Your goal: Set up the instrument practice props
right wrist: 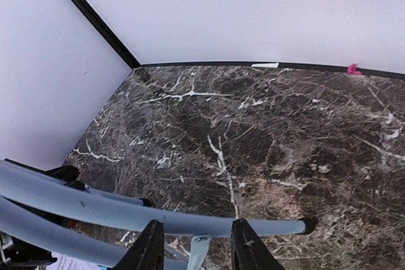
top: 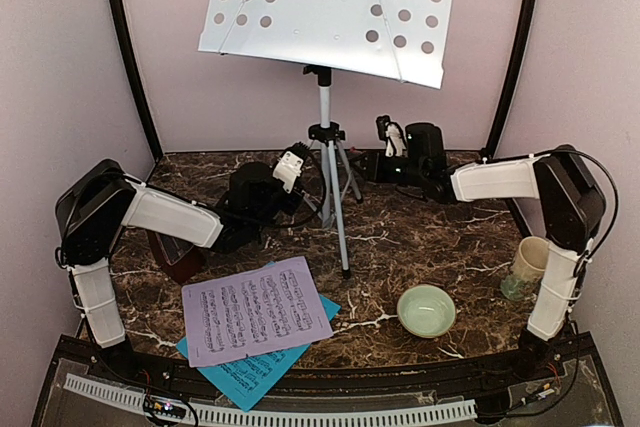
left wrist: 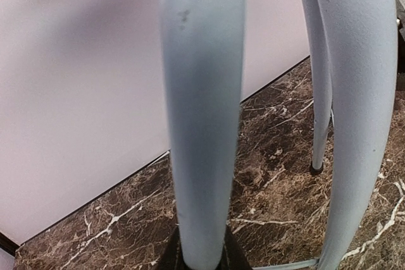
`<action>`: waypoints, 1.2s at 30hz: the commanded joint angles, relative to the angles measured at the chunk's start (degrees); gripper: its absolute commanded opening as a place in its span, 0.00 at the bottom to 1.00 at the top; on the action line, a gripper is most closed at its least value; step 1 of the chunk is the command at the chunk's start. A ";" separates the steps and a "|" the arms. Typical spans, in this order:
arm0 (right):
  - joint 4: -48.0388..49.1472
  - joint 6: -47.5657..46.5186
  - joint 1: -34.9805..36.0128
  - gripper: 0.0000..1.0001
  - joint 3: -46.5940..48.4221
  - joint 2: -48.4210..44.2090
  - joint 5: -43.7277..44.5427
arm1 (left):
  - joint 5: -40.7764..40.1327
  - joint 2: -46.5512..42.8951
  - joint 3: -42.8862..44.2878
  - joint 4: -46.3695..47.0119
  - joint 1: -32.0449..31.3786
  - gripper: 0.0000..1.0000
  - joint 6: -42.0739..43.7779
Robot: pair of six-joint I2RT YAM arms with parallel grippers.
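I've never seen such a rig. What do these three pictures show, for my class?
Two robot arms stand at a dark marble table. One picture looks down from above; two come from wrist cameras. A silver tripod music stand with white perforated desk stands mid-table. Nearer are a lavender sheet-music page over a cyan page, a pale green bowl and a cream mug. The left pincer is shut on a stand leg; the right pincer is open beside the legs.
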 commanded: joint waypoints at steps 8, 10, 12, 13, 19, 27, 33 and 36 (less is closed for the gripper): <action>6.57 -8.72 0.92 0.55 -0.11 1.30 -0.68 | -0.05 -0.58 -0.45 -6.49 -0.16 0.00 -4.30; 9.50 -10.10 1.20 0.59 -2.13 0.42 -1.55 | 0.12 -0.63 -0.25 -6.85 -0.16 0.00 -4.36; 12.25 -11.62 1.36 0.61 -5.26 -0.46 -2.14 | 0.40 -0.68 -0.22 -7.13 -0.18 0.00 -4.35; 13.34 -12.63 1.37 0.62 -5.90 -0.86 -2.08 | 0.43 -0.71 -0.30 -7.12 -0.16 0.00 -4.28; 15.99 -19.36 1.38 0.62 -6.05 -1.26 -0.50 | 1.09 -0.76 -0.41 -6.94 -0.16 0.00 -3.55; 18.57 -28.68 1.03 0.57 -3.21 0.11 -3.16 | 2.97 -0.93 0.29 -7.65 -0.12 0.00 -0.99; 16.70 -34.46 1.08 0.53 0.51 1.87 -5.39 | 4.64 -1.06 1.00 -8.41 -0.07 0.00 -0.04; 16.47 -37.43 1.19 0.51 0.86 2.30 -5.95 | 5.70 -1.05 1.49 -8.99 -0.07 0.00 0.33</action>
